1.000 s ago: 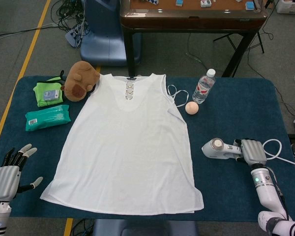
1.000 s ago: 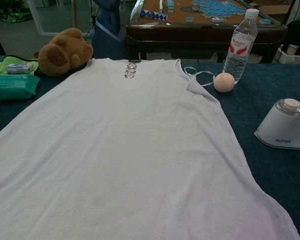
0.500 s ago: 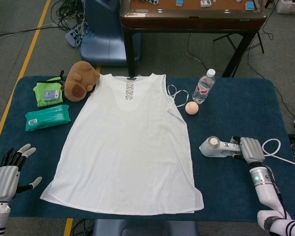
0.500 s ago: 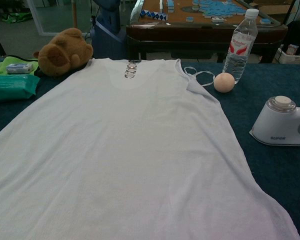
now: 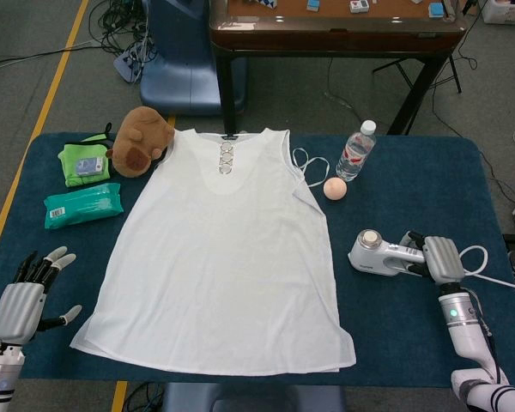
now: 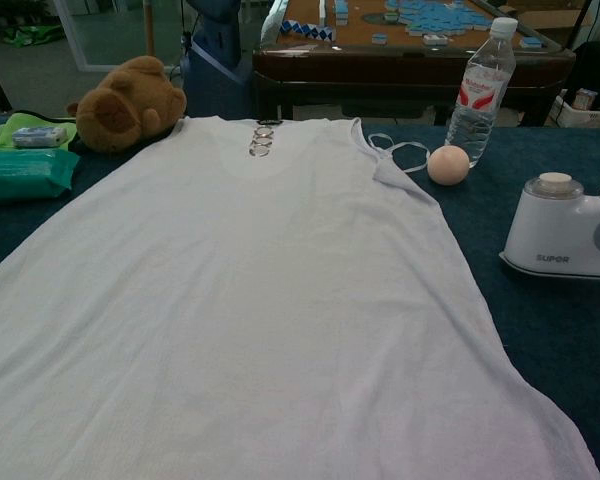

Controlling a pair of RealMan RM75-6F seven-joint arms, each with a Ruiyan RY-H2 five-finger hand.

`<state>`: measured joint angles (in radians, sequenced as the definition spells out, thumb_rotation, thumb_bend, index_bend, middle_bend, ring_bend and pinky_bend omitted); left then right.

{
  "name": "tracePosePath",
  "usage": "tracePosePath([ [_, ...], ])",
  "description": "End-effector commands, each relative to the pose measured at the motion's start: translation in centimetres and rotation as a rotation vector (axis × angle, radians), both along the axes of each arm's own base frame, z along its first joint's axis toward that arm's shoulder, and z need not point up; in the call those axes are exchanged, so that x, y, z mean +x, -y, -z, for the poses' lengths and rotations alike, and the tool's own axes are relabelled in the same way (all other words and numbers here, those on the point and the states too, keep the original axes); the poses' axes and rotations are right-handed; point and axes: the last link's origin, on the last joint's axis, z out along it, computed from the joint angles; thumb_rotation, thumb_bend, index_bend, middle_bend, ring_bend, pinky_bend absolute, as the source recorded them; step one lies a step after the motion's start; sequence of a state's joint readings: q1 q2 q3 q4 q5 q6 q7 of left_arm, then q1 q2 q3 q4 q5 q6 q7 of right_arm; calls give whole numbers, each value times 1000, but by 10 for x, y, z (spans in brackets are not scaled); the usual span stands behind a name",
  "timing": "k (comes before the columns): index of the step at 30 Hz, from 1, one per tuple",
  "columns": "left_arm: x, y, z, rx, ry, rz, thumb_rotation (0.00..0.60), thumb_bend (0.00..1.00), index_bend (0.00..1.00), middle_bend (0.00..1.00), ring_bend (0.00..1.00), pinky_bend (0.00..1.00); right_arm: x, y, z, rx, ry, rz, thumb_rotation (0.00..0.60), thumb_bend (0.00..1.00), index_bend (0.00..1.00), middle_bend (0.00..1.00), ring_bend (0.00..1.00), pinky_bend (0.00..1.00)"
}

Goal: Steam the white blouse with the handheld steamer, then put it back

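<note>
Sleeveless white blouse (image 5: pixel 223 257) spread flat across the middle of the bench with dark blue cloth top (image 5: pixel 412 197), neckline away from the robot, hem near the front edge. White handheld steamer with round cap (image 5: pixel 376 254) to the right of the blouse, apart from its side seam, gripped at the handle by the right robot hand (image 5: pixel 438 258); in the chest view only the steamer's body visible at the right edge, base at or just above the cloth, cannot tell which. Left robot hand (image 5: pixel 21 302) at the front left corner, holding nothing, fingers spread wide. Clear plastic water bottle with white cap (image 5: pixel 355 151) upright beyond the steamer, small peach ball (image 5: pixel 334 189) just beside it. Brown plush bear (image 5: pixel 141 140) touching the blouse's left shoulder; green folded pouch (image 5: pixel 84 160) and teal pack of wipes (image 5: pixel 82 205) further left.
</note>
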<state>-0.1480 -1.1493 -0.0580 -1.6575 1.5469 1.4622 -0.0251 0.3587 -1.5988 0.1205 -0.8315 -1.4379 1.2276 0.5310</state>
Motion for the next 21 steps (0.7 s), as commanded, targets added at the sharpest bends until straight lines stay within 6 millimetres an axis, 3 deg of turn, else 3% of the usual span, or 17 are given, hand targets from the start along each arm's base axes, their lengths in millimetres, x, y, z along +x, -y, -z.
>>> tracePosePath([
  [1, 6, -4, 0, -23, -11, 29, 600, 136, 174, 102, 122, 0, 2, -2, 3, -7, 21, -33, 600, 496, 907, 888, 770, 693],
  [11, 34, -25, 7, -186, -64, 162, 600, 136, 174, 102, 122, 0, 27, -1, 2, -10, 54, -154, 600, 496, 914, 894, 778, 693],
  [21, 60, -48, 45, -455, -185, 302, 600, 136, 175, 102, 122, 0, 89, 15, 1, 33, 57, -304, 600, 495, 914, 894, 784, 694],
])
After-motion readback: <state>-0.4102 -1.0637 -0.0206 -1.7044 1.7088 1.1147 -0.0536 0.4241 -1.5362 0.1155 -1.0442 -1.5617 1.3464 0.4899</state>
